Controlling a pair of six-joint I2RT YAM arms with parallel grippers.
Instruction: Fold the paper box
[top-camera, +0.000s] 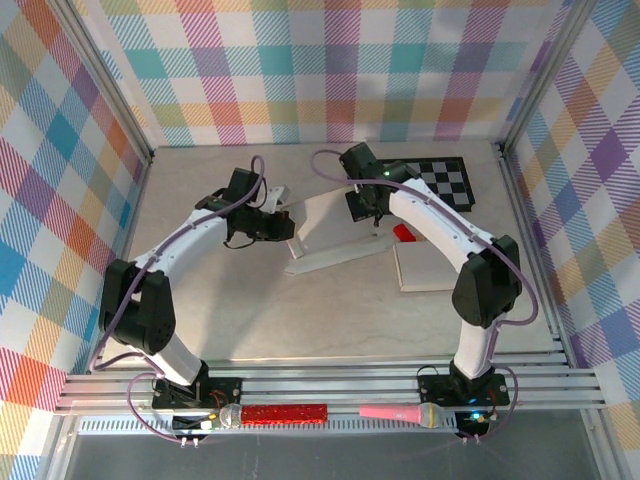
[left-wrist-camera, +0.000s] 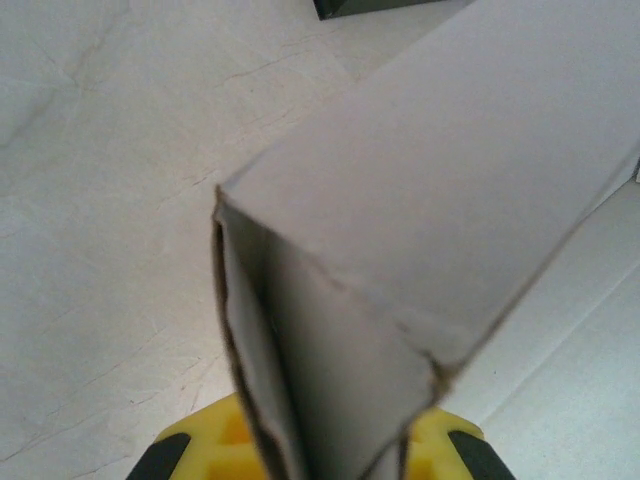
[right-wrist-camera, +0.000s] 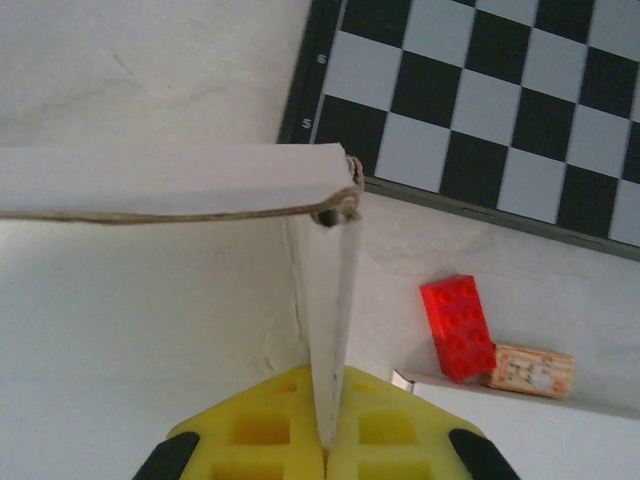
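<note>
- paper box (top-camera: 335, 232) sits mid-table in the top view, half-formed, its long axis running roughly 8 to 2 o'clock.
- left gripper (left-wrist-camera: 320, 452) is clamped on a doubled side wall at the box's 9 o'clock end; right gripper (right-wrist-camera: 325, 448) pinches a thin upright flap near its 1 o'clock corner.
- the box lies between the arms, each equally near; the next fold likely turns on these raised walls.

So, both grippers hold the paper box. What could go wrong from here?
The left gripper and right gripper each pinch a thin wall of the paper box; pulling apart may tear its frayed corner. The red brick lies near the box and could be knocked.
</note>
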